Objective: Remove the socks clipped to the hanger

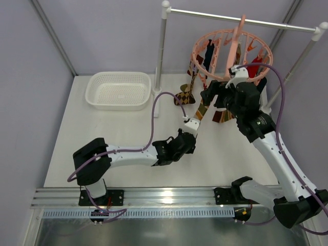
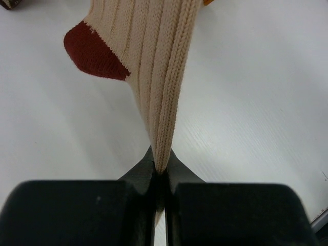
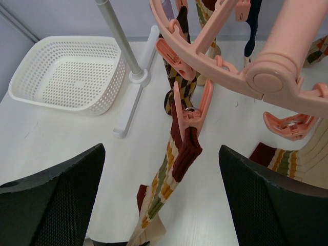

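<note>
The salmon-pink ring hanger (image 1: 197,53) hangs from the white rail, with several socks clipped to its pegs. One striped sock (image 3: 174,164), with a dark red cuff and cream, olive and orange bands, hangs from a pink peg (image 3: 187,117) and slants down to the left. My left gripper (image 2: 160,171) is shut on that sock's cream ribbed toe end (image 2: 164,77), close above the table. In the top view it (image 1: 197,121) sits low, left of the hanger. My right gripper (image 3: 161,189) is open, its fingers on either side of the clipped cuff just below the ring (image 3: 287,72).
A white perforated basket (image 1: 119,90) sits at the back left. The rail stand's pole (image 3: 120,41) and foot (image 3: 128,115) stand between basket and hanger. A brown argyle sock (image 3: 179,87), a navy sock (image 3: 251,31) and another striped sock (image 3: 287,159) also hang there.
</note>
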Available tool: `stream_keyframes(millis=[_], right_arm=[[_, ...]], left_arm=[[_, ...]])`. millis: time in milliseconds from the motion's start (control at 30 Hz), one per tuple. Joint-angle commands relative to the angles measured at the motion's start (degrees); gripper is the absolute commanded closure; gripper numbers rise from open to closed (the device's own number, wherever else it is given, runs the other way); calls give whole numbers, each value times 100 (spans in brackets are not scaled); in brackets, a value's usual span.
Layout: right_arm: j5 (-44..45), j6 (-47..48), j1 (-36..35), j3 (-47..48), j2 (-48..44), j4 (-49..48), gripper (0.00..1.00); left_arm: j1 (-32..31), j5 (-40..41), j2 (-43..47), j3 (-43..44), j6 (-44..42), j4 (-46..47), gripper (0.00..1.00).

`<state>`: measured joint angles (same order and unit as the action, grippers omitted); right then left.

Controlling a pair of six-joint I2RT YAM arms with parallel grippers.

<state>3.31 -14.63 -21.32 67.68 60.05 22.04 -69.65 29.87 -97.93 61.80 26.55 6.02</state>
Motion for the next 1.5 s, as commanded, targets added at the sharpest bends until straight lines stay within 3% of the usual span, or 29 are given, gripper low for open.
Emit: stream_keyframes(millis=[0,600,833,1300,1400,1467], right_arm=[[82,136,-39,307,173,-270,9],[653,329,-39,333,771,-1220,8],[785,365,-30,386,1000,-1299,15],[1084,338,-39,254,1044,-1730,54],[1110,365,-39,263,1096,-1738,66],[1128,356,-39,254,1114,-1747,85]], left_arm=[[-66,-16,301,25,-27,-40,100],[-84,-113,503,-63,26,-154,100],[-110,-130,600,-116,17,-163,100],[-128,-200,626,-177,105,-242,100],[-146,-192,626,-186,123,-268,100],[-154,-201,643,-195,123,-277,100]])
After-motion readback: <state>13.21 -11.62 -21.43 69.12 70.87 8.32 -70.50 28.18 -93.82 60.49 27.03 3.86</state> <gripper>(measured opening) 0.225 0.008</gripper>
